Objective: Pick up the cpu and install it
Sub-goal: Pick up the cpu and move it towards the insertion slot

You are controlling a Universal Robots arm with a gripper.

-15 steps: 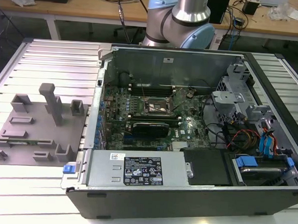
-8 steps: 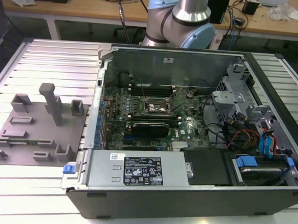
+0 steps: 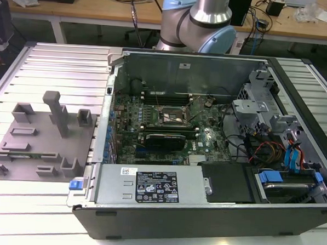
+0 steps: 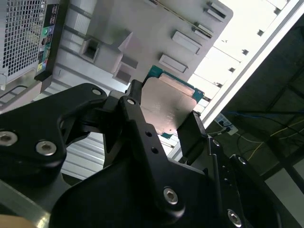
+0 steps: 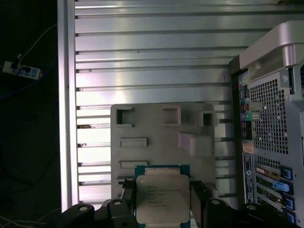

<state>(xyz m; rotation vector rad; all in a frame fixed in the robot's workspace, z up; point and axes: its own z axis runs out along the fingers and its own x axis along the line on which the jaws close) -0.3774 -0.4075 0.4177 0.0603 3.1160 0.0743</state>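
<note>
The gripper (image 4: 164, 108) has its jaws clamped on opposite edges of the cpu (image 5: 162, 198), metal top showing in both wrist views. The cpu hangs over one edge of the grey fixture plate (image 5: 156, 126), apparently lifted clear of it. The plate lies on the slotted table (image 5: 142, 61) beside the computer case (image 5: 270, 118).

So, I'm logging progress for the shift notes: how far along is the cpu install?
Done: the pickup. In both wrist views the gripper is closed on two opposite edges of the cpu. In hand: the cpu, held above the grey holder tray beside the computer case. Left: seating it. In the exterior view the motherboard socket looks unfilled.
</note>
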